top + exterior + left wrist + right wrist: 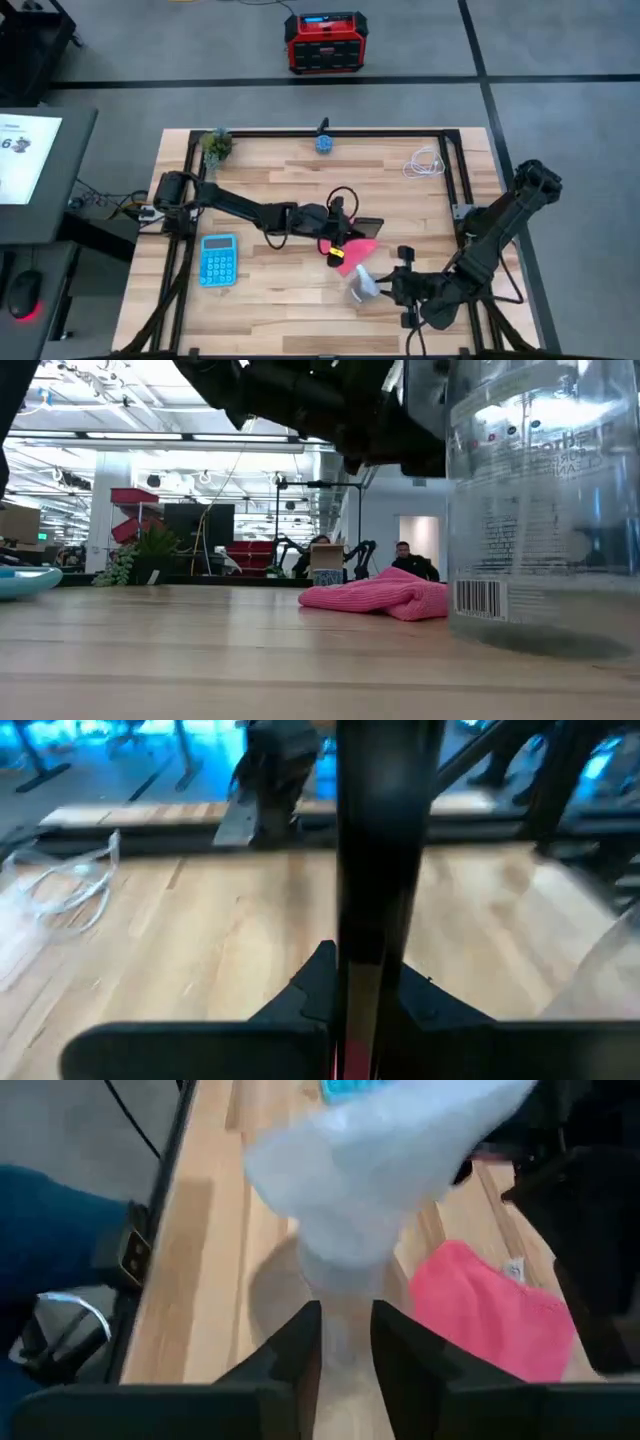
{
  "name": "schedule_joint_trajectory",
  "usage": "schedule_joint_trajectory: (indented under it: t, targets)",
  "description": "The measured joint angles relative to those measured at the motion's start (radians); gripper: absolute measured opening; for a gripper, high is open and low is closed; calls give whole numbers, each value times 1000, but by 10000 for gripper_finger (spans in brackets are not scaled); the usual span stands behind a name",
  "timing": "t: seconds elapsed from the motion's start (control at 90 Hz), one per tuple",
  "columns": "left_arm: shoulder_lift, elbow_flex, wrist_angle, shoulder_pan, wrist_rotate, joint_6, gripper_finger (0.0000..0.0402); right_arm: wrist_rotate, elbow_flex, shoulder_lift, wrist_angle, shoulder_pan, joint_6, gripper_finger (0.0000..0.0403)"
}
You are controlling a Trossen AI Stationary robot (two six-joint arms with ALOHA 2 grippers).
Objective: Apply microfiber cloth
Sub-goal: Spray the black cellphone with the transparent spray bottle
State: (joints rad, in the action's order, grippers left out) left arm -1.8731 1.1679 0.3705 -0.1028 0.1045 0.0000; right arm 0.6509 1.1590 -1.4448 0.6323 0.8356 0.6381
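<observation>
High view shows the left gripper (345,232) near the middle of the table (270,170), its fingers closed edge-on around a black phone (366,228) that the left wrist view shows as a dark upright slab between them. The pink cloth (352,252) lies crumpled just beside and below that gripper, toward the front edge, with a small whitish tag at its rim; whether the phone touches it cannot be told. The right gripper (388,285) sits near the front right, beside a clear spray bottle (362,286), which stands just beside the cloth; in the right wrist view the fingers (296,1342) stand a little apart, the bottle (360,1190) beyond their tips, and the cloth (490,1315) lies close past it. Open wood lies across the back and left of the table. A light-blue calculator (218,259) rests toward the front left, well apart from the cloth. A white cable (426,163) lies coiled at the back right, a small plant (216,144) at the back left corner, and a blue object (324,143) at the back edge. A black frame (300,132) borders the table. On the grey floor beyond stands a red box (325,43). In the low view the cloth (380,595) is heaped on the wood beside the bottle (545,500), with a person (405,559) far off in the room.
</observation>
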Motion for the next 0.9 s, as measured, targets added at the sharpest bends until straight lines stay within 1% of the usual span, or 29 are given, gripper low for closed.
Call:
schedule_joint_trajectory:
  t: [0.133, 0.189, 0.367, 0.444, 0.511, 0.589, 0.711, 0.778, 0.811, 0.856, 0.9]
  targets:
    - [57, 0, -131, -10, 46, -10, 13, 1, 73, 0, 128, 43, 120, 103]
    - [67, -17, -142, -25, 71, -20, 13, 14, 97, 0, 142, 63, 145, 103]
    - [64, -119, -112, -87, 187, -75, 13, 101, 106, -12, 18, 121, 157, 102]
    - [64, -169, -68, -106, 244, -115, 13, 170, 106, -41, -30, 144, 141, 102]
    - [64, -199, -16, -118, 267, -136, 13, 215, 106, -68, -62, 158, 123, 102]
    - [64, -207, 9, -129, 263, -142, 13, 250, 106, -101, -114, 161, 121, 102]
    - [64, -207, 6, -132, 262, -138, 13, 235, 106, -163, -223, 146, 116, 102]
    - [64, -207, 12, -130, 263, -138, 13, 232, 106, -191, -271, 127, 68, 102]
    - [64, -207, 17, -130, 265, -137, 13, 202, 106, -198, -270, 118, 58, 103]
    - [64, -207, 22, -130, 264, -136, 13, 125, 107, -199, -255, 103, 47, 105]
    - [64, -207, 25, -131, 263, -133, 13, 47, 117, -196, -201, 89, 64, 111]
